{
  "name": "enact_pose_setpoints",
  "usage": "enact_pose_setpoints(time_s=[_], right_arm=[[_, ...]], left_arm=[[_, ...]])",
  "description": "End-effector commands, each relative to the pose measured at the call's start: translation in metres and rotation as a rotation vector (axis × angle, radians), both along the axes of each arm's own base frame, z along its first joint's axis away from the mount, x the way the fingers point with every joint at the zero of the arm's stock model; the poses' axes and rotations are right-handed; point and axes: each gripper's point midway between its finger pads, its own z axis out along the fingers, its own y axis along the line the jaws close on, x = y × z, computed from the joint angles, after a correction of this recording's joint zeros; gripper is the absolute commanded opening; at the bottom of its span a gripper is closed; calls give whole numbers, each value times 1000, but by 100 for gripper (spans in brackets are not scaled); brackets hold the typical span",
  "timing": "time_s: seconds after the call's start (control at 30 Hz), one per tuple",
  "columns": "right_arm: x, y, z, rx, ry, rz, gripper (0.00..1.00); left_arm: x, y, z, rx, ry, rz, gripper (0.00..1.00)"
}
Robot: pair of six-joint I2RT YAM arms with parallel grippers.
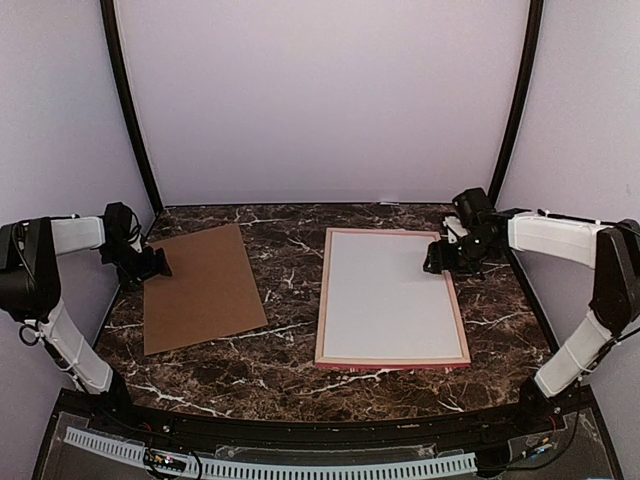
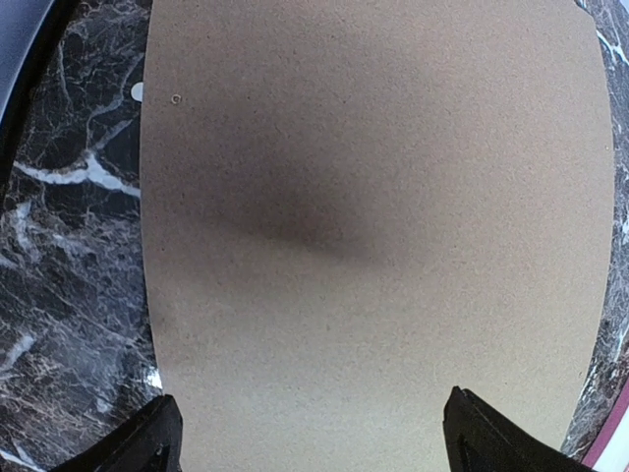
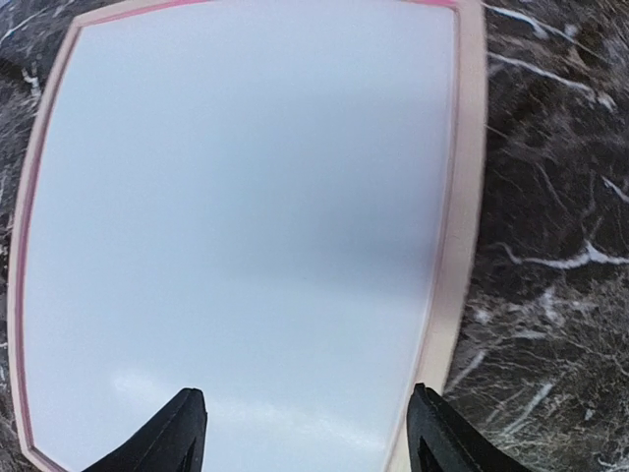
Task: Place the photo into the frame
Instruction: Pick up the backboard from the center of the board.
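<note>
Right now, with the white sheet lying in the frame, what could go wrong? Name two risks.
1. The open right claw hovers over the photo in the frame; dipping could nudge it askew.
2. The cardboard board lies flat under the open left claw, so it may slide when gripped.

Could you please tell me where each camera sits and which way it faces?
Top external: above, behind both arms, which show; looks down on the dark marble table.
Left wrist: looks down on the brown cardboard board; left fingertips show.
Right wrist: looks down on the white photo sheet in the peach-wood frame; right fingertips show.
Shared: top and left wrist see the board.
</note>
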Motion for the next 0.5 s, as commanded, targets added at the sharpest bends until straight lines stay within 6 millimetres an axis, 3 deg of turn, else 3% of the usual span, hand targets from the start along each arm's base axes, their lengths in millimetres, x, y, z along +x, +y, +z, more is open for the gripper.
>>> enact_pose_setpoints(time_s=[0.0, 0.2, 0.47], right_arm=[[4, 60, 29, 88, -72, 106, 73], [3, 158, 39, 169, -93, 281, 75], [-21, 292, 18, 256, -40, 492, 76]], left_arm=[[8, 7, 7, -2, -7, -26, 95], [7, 21, -1, -3, 25, -18, 95], [3, 29, -10, -25, 43, -8, 94]])
